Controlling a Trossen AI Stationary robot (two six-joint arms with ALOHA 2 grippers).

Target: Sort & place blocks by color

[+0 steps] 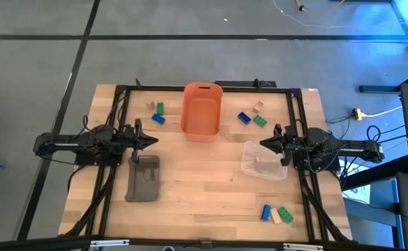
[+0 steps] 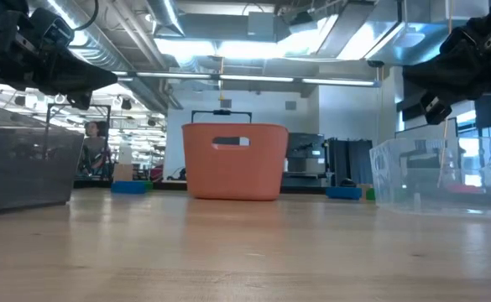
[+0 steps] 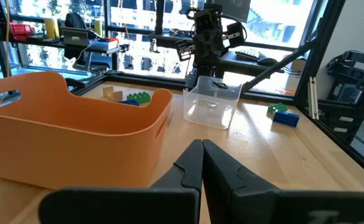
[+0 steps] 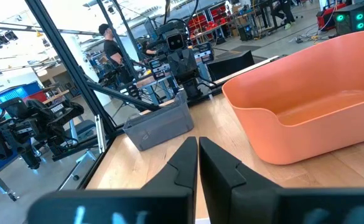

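at the table's two sides, facing inward: left gripper [image 1: 151, 141] and right gripper [image 1: 265, 143], each with fingers pressed together, pinching nothing, hanging above the wood. reads as a parked, mirrored waiting pose, probably so that neither arm crowds the middle.

at the far middle, between the arms: orange bin [image 1: 202, 111], upright, with nothing visible inside. just below the left gripper in the overhead view: grey tray [image 1: 143, 183]. just beside the right gripper: clear tub [image 1: 264, 162]; cannot tell whether anything sits in it. three receptacles for three colours, likely one apiece; no telling which colour goes where.

on the bare wood, none sorted yet: blocks in three mixed groups. left cluster [image 1: 160, 108] beside the orange bin on the left arm's side: tan, green, blue. right cluster [image 1: 244, 118] on the bin's other side: blue, tan, green. near cluster [image 1: 275, 217] at the near edge on the right arm's side: blue, tan, green, touching one another. one of each colour per group, so judged a deliberate scramble and a task barely begun. left cluster handy to the left arm, the other two to the right; suggests splitting the work by side.
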